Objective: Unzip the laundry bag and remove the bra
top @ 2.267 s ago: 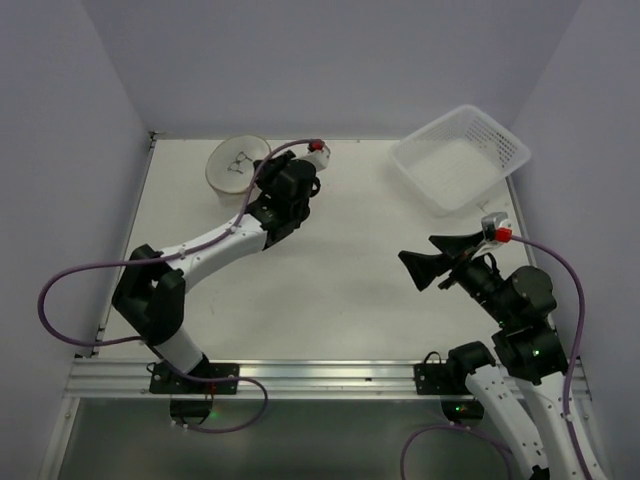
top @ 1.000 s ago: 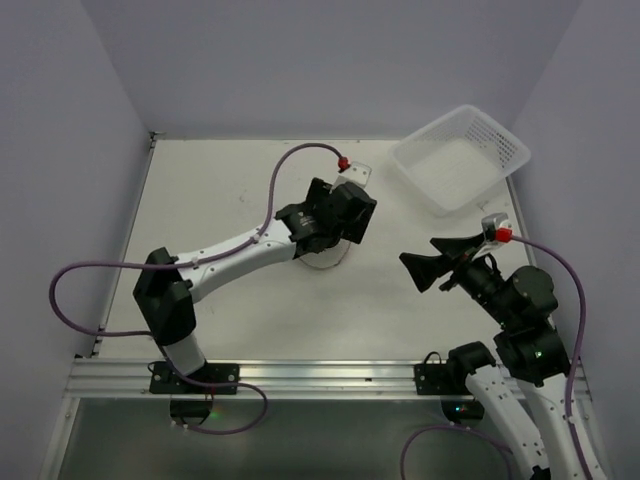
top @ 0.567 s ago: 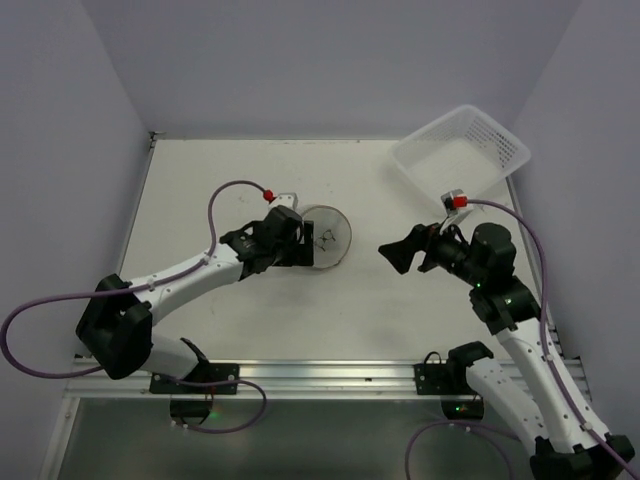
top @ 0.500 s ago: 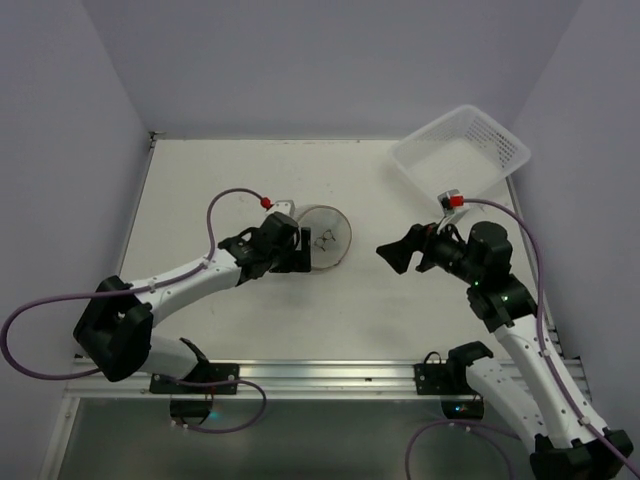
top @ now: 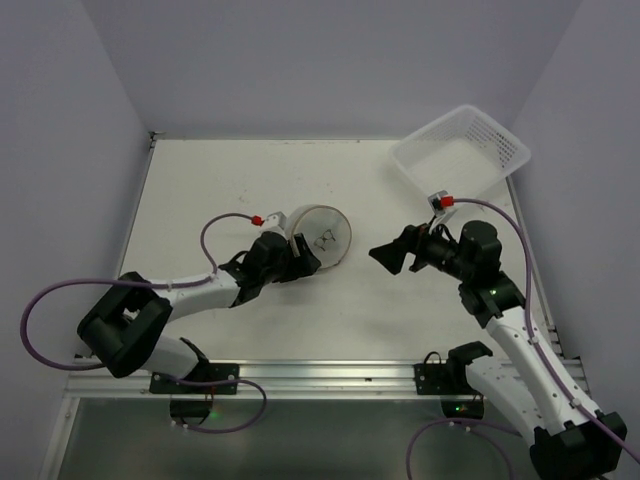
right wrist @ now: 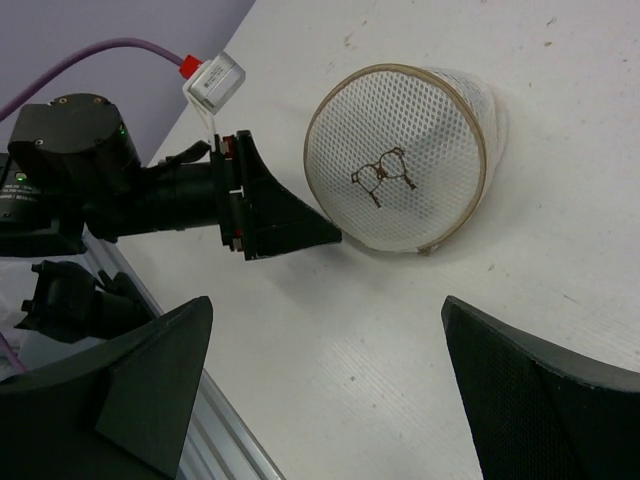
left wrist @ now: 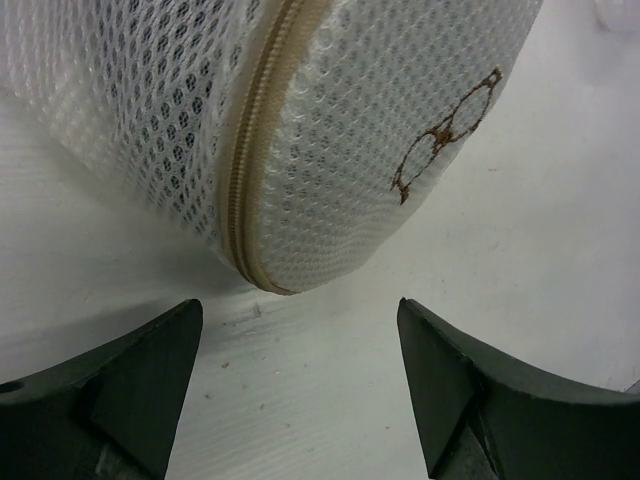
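**Round bag on its rim, both pincers released**

The laundry bag (top: 322, 238) is near the middle of the bench (top: 200, 180). It is tipped up on its rim, so the flat face with the small drawing looks upward and toward the right arm. The tan zipper (left wrist: 258, 160) goes around the edge and looks closed along the part that shows. The left pincer (left wrist: 298, 312) is low over the bench, just beside the bag's lower edge. Its jaws are released and wide, the bag lies in front of the fingertips, and nothing is gripped. The right pincer (right wrist: 325, 305) hovers apart from the bag on the other side, also released and empty. Dark patches behind the mesh are perhaps the bra, but the view is too poor to be sure. The white basket (top: 460, 158) sits at the far right corner
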